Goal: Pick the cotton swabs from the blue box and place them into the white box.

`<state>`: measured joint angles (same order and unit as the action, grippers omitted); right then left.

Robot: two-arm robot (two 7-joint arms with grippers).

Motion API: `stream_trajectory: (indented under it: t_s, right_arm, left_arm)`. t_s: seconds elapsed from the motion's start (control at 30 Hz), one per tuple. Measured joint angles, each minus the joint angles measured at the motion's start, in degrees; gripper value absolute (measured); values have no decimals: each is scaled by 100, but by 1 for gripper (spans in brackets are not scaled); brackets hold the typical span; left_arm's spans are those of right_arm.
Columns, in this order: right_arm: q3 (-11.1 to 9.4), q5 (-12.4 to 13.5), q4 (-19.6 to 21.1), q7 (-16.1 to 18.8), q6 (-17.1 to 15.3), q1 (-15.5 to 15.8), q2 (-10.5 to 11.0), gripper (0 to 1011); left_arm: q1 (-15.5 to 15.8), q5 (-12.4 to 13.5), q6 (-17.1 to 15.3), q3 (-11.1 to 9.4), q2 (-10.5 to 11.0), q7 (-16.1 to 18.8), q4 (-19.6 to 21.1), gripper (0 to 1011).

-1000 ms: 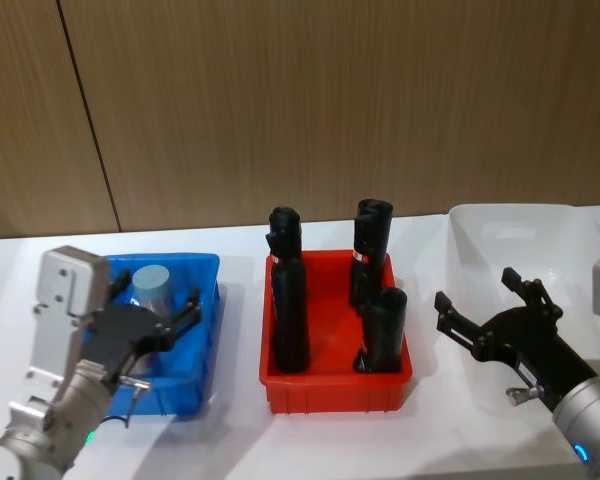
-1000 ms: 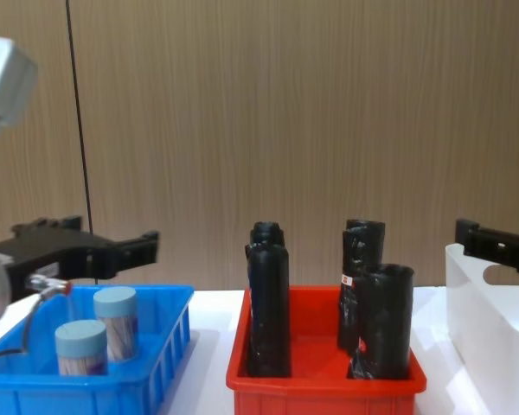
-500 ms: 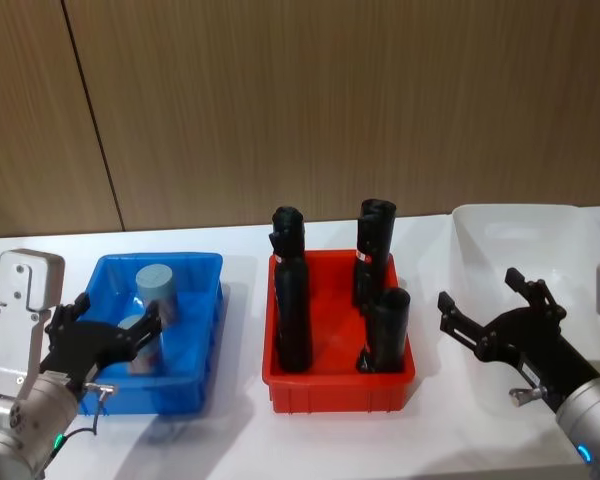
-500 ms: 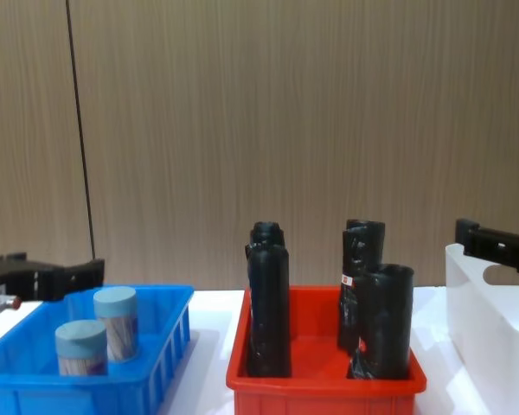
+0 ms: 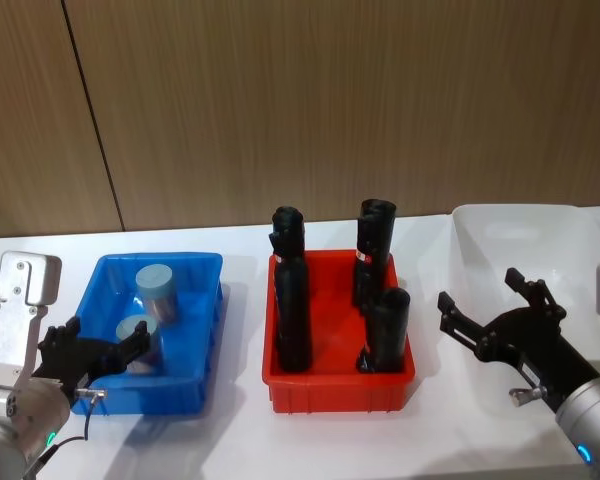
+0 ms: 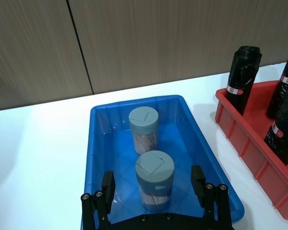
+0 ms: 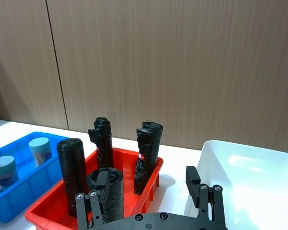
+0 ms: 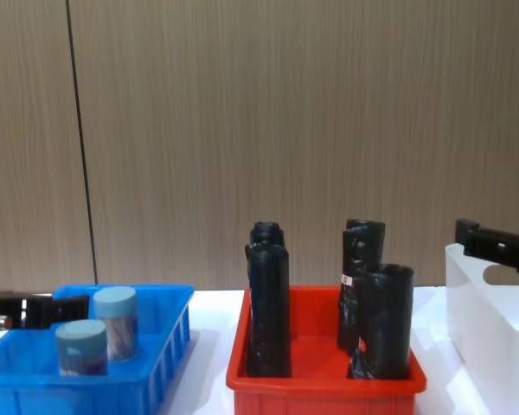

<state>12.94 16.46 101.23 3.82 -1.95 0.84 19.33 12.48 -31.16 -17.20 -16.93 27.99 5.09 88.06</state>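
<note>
So, two jars of cotton swabs (image 5: 155,288) are seen standing upright inside the blue box (image 5: 196,300), left of centre in the head view, pale blue lids up. One is set toward the back of the box and the other nearer the front, just beside each other.

The left hand (image 5: 102,345) is found at the lower left of the frame, by the box's front-left corner. Its fingers are spread wide and nothing is gripped. In the left wrist view the nearer jar is lined up with the gap between the fingers, but it isn't pinched.

A red bin (image 5: 340,385) with four black rolls (image 5: 291,300) standing in it is parked mid-frame on the white tabletop (image 5: 240,430). The white box (image 5: 510,235) is over at the right edge, and no jar can be seen in it.

The right hand (image 5: 477,288) is held at the lower right, by the white box's near-left side, fingers wide apart and nothing carried.
</note>
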Motion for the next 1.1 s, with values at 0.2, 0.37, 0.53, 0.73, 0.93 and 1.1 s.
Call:
stream_trajectory:
  t_s: [0.2, 0.37, 0.53, 0.73, 0.93, 1.1]
  right_arm:
    - [0, 0, 0, 0, 0, 0, 0, 1002]
    - [0, 0, 0, 0, 0, 0, 0, 1002]
    - [0, 0, 0, 0, 0, 0, 0, 1002]
    - [0, 0, 0, 0, 0, 0, 0, 1002]
    - [0, 0, 0, 0, 0, 0, 0, 1002]
    - [0, 0, 0, 0, 0, 0, 0, 1002]
  left_arm:
    - [131, -10, -143, 8, -71, -98, -176, 1004]
    - [278, 12, -242, 11, -147, -217, -382, 1004]
    - [423, 50, -296, 11, -223, -329, -592, 1004]
    - [615, 114, -332, 9, -315, -505, -882, 1004]
    - [798, 174, -353, -1, -407, -696, -1184, 1004]
    - [953, 242, -374, -15, -481, -856, -1442, 1004]
